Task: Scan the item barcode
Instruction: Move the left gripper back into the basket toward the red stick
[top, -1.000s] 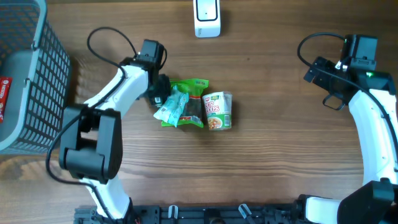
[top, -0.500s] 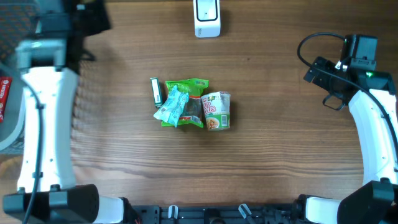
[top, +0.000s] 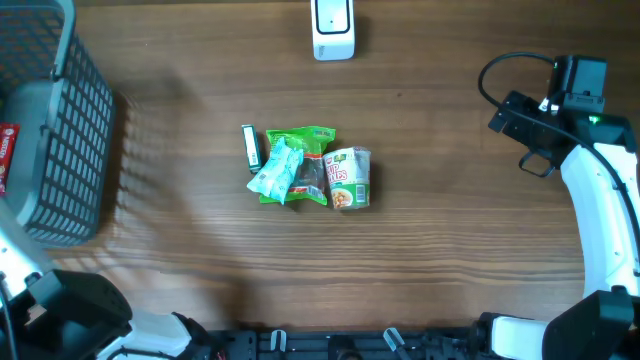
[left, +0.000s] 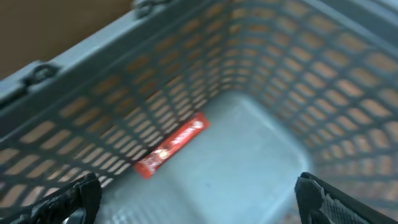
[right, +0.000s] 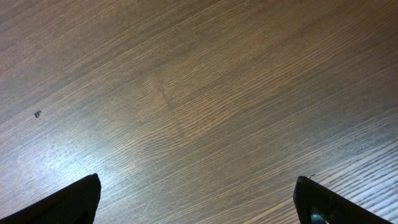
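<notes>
From overhead, one barcode scanner (top: 332, 30), one basket (top: 60, 150) holding a red packet and four items on the table are seen: a slim packet (top: 251, 146), a light-blue packet, a green bag (top: 300, 165) and a noodle cup (top: 350, 178). They are clustered well apart from the right gripper (top: 525, 130). In the left wrist view, the left gripper (left: 199, 202) is held wide apart above the basket floor, with one red packet (left: 171, 146) ahead of it. In the right wrist view, two fingers (right: 68, 202) are spread over bare table (right: 199, 93).
</notes>
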